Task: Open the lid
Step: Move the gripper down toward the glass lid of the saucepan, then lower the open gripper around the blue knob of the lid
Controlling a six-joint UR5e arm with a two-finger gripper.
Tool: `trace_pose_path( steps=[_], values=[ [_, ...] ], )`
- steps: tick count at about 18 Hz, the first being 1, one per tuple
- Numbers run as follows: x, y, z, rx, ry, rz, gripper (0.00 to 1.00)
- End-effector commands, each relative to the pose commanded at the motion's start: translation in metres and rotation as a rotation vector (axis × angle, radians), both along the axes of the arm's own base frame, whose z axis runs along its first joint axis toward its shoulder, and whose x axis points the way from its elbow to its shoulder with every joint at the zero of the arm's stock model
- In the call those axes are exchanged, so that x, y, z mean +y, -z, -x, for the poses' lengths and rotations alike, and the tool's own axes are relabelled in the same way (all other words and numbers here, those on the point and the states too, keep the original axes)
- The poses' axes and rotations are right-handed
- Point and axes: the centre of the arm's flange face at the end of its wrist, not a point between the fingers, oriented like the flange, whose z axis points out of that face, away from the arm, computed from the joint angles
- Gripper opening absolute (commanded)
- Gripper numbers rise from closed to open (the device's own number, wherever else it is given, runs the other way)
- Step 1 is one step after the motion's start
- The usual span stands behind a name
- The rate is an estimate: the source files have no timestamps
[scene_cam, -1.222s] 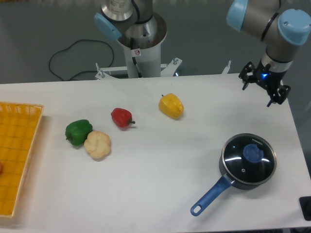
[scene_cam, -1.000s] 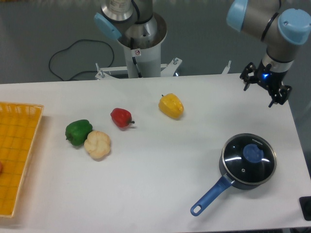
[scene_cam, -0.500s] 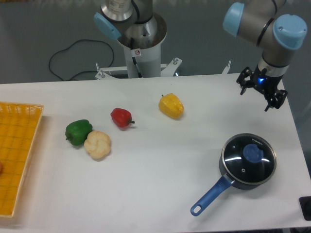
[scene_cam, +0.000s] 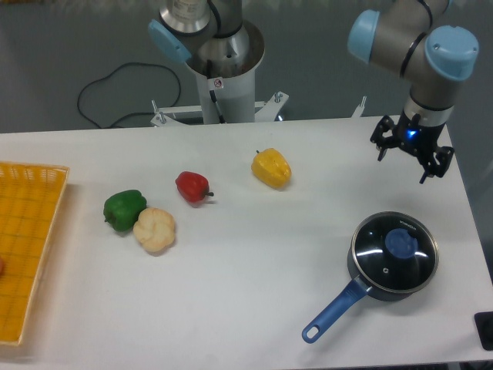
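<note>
The lid (scene_cam: pixel 416 270), a clear glass disc with a silver rim and a round blue knob (scene_cam: pixel 400 243), sits closed on a dark saucepan (scene_cam: pixel 362 279) with a long blue handle (scene_cam: pixel 331 312) at the front right of the table. My gripper (scene_cam: pixel 404 165) hangs above the table's back right, well behind the saucepan. Its fingers are spread apart and hold nothing.
A yellow pepper (scene_cam: pixel 271 169), a red pepper (scene_cam: pixel 192 186), a green pepper (scene_cam: pixel 124 209) and a pale cauliflower-like piece (scene_cam: pixel 155 229) lie on the white table. A yellow basket (scene_cam: pixel 27 247) stands at the left edge. The robot base (scene_cam: pixel 223 69) stands at the back.
My gripper has moved slightly left and down, toward the saucepan side of the table. The lid and saucepan have not moved.
</note>
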Motion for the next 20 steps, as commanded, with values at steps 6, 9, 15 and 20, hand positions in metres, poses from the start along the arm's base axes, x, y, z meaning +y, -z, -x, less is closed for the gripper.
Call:
trace_pose_path(
  steps=[6, 9, 15, 20],
  values=[
    [0.022, -0.003, -0.002, -0.005, -0.129, -0.011, 1.00],
    [0.049, 0.002, 0.004, 0.017, -0.131, 0.051, 1.00],
    [0.092, 0.027, 0.013, 0.013, -0.120, 0.086, 1.00],
    [0.098, 0.029, 0.018, -0.010, -0.110, 0.043, 1.00]
  ],
)
